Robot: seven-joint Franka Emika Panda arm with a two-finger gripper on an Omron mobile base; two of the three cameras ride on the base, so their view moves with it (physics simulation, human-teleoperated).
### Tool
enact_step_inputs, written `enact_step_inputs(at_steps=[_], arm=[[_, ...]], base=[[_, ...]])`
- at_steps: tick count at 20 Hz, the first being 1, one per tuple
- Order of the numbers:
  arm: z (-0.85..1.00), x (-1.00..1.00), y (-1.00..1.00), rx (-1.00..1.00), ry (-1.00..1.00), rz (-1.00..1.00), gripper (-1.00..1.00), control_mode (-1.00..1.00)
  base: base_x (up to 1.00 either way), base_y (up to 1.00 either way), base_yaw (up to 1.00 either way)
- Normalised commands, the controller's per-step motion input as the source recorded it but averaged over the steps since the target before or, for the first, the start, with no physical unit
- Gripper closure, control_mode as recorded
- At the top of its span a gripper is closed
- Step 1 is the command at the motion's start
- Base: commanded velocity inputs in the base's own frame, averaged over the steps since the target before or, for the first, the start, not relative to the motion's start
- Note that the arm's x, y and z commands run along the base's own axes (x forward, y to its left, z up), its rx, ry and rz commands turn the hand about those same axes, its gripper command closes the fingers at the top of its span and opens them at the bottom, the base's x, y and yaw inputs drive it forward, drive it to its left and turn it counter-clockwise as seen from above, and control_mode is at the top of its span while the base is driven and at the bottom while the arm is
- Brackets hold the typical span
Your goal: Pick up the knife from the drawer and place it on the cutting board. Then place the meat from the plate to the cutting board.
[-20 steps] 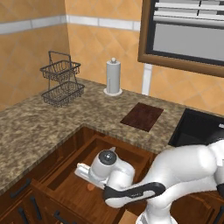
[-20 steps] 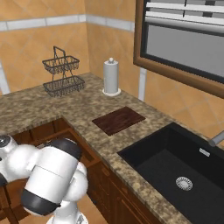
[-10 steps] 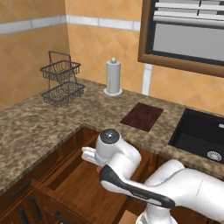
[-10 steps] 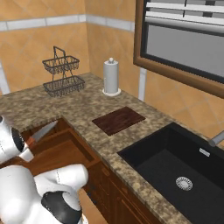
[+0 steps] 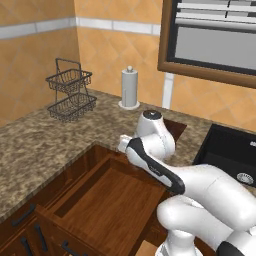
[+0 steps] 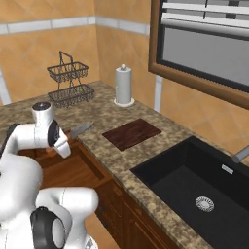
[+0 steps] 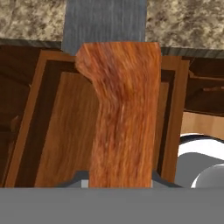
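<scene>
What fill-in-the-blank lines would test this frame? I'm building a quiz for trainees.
1. The jaws are shut on the ____, gripping its orange-brown handle.
2. The open drawer looks ____ inside.
3. The cutting board lies between the drawer and the black ____.
4. The paper towel roll stands ____ by the wall.

Missing words: knife; empty; sink; upright

knife (image 7: 120, 118) blade tip cropped, cutting board (image 5: 172, 131) seemingly half-hidden by arm

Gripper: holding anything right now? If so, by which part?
Yes. The gripper is shut on the knife, gripping the orange-brown handle near its butt end; the grey blade points away from the hand.
</scene>
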Motion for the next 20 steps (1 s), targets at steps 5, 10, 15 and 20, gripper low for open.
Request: enact_step_inputs(at_steps=[5,10,15,20], arm=[[-0.35,0.51,-0.44,0.00,0.00,-0.14,1.00,-1.00],[-0.01,0.99,-0.70,0.03,0.16,-0.05,1.00,-1.00],[-0.03,1.00,-0.67,0.05,0.14,0.00,1.00,-1.00],[-0.01,1.00,-0.31,0.01,0.03,0.00,1.00,-1.00]], base=[[0.00,0.00,0.00],[0.00,0.00,0.00],[0.00,0.00,0.00],[0.00,0.00,0.00]])
